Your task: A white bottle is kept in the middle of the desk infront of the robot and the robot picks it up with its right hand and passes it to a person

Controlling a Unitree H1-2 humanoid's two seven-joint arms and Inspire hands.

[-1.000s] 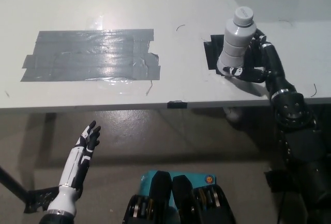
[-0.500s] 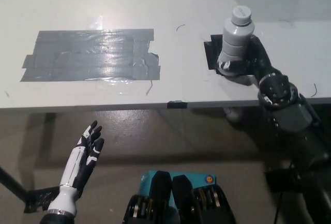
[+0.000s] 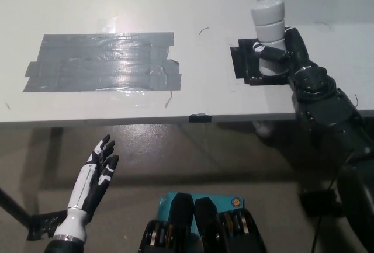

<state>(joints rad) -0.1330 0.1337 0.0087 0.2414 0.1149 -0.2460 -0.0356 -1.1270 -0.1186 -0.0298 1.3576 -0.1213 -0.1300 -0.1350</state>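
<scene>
The black right hand (image 3: pixel 279 60) is clamped around the lower body of the white ribbed plastic bottle (image 3: pixel 268 24) — held upright near the grey desk's (image 3: pixel 146 7) right edge, over a black tape patch (image 3: pixel 241 61), likely for handover. The white left hand (image 3: pixel 100 164) rests below the desk's front edge, fingers apart and empty.

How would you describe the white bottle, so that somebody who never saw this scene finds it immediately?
Start at the large patch of grey tape strips on the pale grey desk, then go toward the desk's right side. There the white ribbed plastic bottle stands over a small black tape square, held by the black right hand. Nothing else on the desk stands upright.
</scene>
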